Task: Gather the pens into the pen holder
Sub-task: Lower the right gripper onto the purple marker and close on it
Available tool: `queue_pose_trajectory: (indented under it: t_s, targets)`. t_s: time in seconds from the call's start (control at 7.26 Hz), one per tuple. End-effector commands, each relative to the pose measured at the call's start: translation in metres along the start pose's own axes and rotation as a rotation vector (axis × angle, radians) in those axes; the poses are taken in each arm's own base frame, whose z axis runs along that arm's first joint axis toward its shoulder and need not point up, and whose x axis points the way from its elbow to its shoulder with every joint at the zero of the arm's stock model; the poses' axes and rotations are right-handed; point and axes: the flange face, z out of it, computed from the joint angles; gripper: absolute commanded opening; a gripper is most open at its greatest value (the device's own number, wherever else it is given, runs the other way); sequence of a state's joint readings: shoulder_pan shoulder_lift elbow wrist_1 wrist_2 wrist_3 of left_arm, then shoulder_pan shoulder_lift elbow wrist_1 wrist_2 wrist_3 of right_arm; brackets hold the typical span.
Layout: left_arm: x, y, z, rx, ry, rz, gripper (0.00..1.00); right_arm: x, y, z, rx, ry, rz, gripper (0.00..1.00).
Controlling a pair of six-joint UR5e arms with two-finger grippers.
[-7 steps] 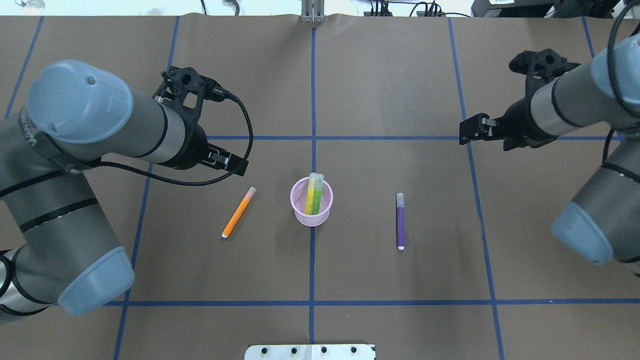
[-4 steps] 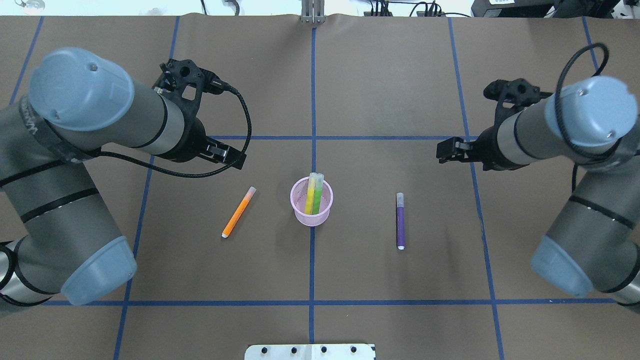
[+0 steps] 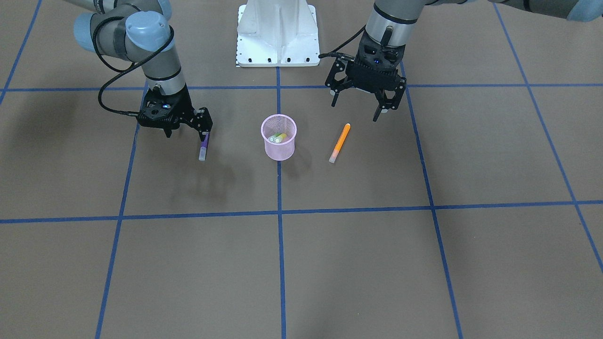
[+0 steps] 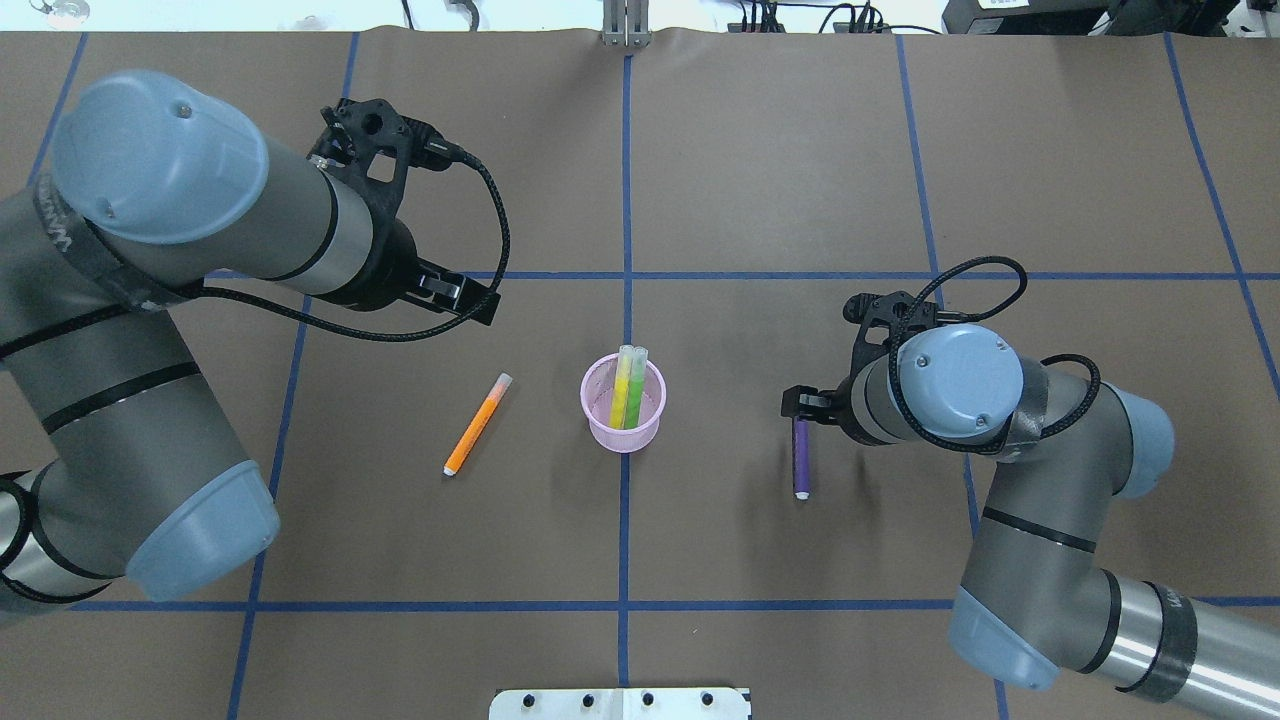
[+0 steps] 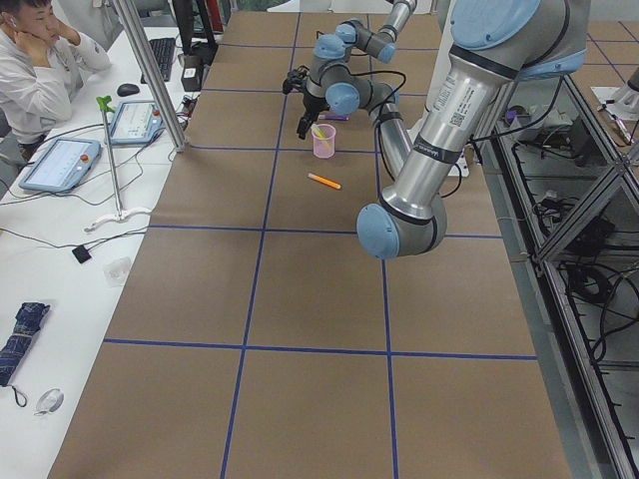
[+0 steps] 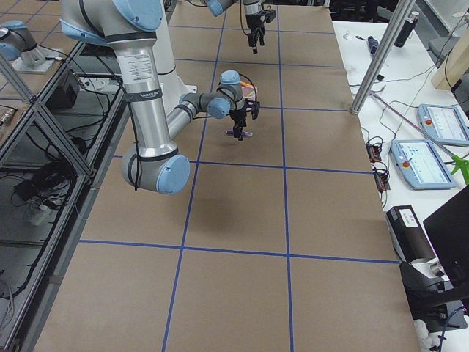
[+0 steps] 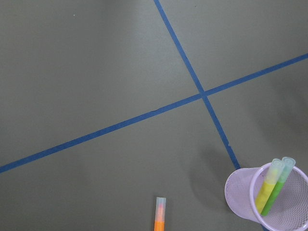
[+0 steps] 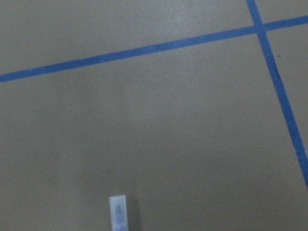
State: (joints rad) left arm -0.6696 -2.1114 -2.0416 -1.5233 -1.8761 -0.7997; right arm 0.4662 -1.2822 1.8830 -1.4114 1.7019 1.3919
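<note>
Near the middle of the table, both arms hang over the loose pens. The right gripper is spread open just above the purple pen, which lies flat on the robot's right of the pen holder. The pen looks closer to one finger than centred, so I'd sidestep until the fingers straddle it, drop to the table, then squeeze mid-barrel. The left gripper, open and empty, hovers near the orange pen. A yellow pen and a green pen already stand in the holder.
</note>
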Motion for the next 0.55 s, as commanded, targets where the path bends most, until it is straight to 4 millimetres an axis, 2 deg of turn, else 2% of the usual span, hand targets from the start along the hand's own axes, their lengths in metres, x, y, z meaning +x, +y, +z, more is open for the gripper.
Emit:
queue_pose_trajectory:
  t_s: [0.0, 0.14, 0.41]
  targets:
    - [0.0008, 0.0000, -0.0008, 0.002, 0.001, -0.001, 1.00, -0.0166, 0.0098, 0.0077, -0.014, -0.004, -0.019, 0.85]
    - [0.0008, 0.0000, -0.0008, 0.002, 0.001, -0.003, 1.00, -0.0219, 0.0096, 0.0111, -0.016, -0.003, -0.021, 0.82]
    - [0.0006, -0.0005, -0.0021, 0.005, 0.002, -0.003, 1.00, -0.0220, 0.0097, 0.0112, -0.017, -0.003, -0.021, 0.65]
